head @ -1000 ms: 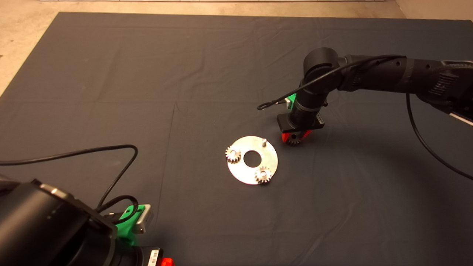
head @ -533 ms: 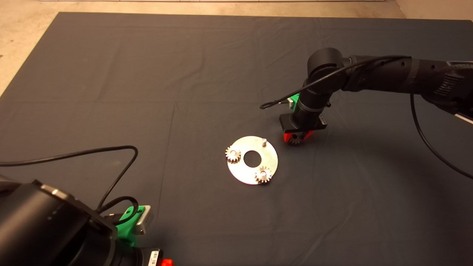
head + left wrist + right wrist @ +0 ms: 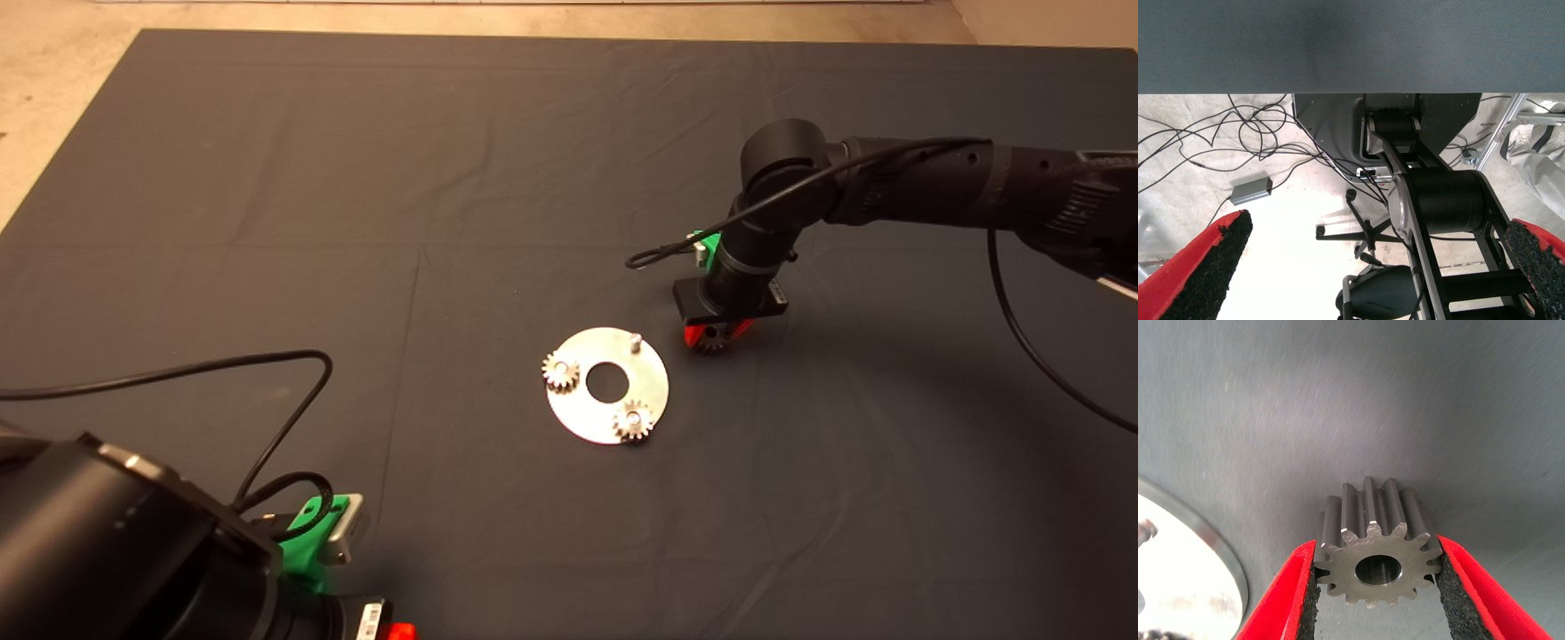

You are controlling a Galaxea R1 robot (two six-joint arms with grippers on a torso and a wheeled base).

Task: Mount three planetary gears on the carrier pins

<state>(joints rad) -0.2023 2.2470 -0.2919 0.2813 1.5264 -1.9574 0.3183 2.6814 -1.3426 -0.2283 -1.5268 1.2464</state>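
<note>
A shiny round disc [image 3: 653, 378] with a centre hole lies mid-mat. Two planetary gears sit on its carrier pins, one at the left rim [image 3: 561, 371] and one at the front [image 3: 633, 420]. The third pin [image 3: 635, 341] at the back stands bare. Just right of the disc, my right gripper [image 3: 714, 336] is shut on the third gear [image 3: 1376, 549], its pads [image 3: 1453, 597] pressing the teeth on both sides; the disc's edge [image 3: 1228, 563] shows beside it. My left gripper [image 3: 1371, 267] is parked at the lower left, open and holding nothing.
A black cable [image 3: 267, 364] loops over the mat near the left arm. The dark mat [image 3: 356, 178] spreads wide around the disc, with pale floor [image 3: 53, 80] beyond its left and far edges. The left wrist view shows floor cables and a robot base.
The right arm has shifted slightly right and away from the disc while still gripping the gear. The disc, its two gears and the left arm have not moved.
</note>
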